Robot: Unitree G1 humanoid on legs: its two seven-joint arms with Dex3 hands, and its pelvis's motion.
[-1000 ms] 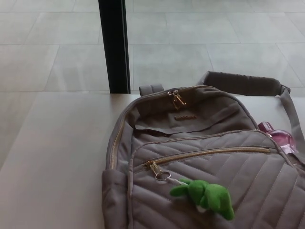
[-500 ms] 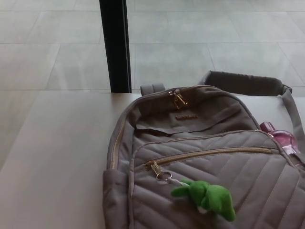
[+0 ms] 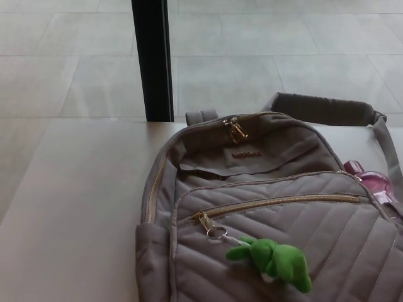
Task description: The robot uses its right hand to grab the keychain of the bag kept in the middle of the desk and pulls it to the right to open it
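A grey quilted backpack [image 3: 277,189] lies flat on the light desk [image 3: 75,214], filling the right half of the head view. Its front pocket has a gold zipper [image 3: 283,202] that runs left to right and looks closed. The zipper pull [image 3: 205,221] sits at the left end, with a metal ring [image 3: 216,232] on it. A green plush keychain [image 3: 274,259] hangs from that ring and rests on the front pocket. A second pair of gold pulls [image 3: 236,130] sits at the top of the bag. Neither of my hands shows.
A black post [image 3: 153,60] stands at the desk's far edge, just left of the bag's top handle. A pink bottle [image 3: 371,182] pokes from the bag's right side pocket. A shoulder strap [image 3: 327,110] curves behind the bag. Tiled floor lies beyond the desk.
The whole picture has shifted very slightly, so the camera moved a little. The bag and keychain lie where they were.
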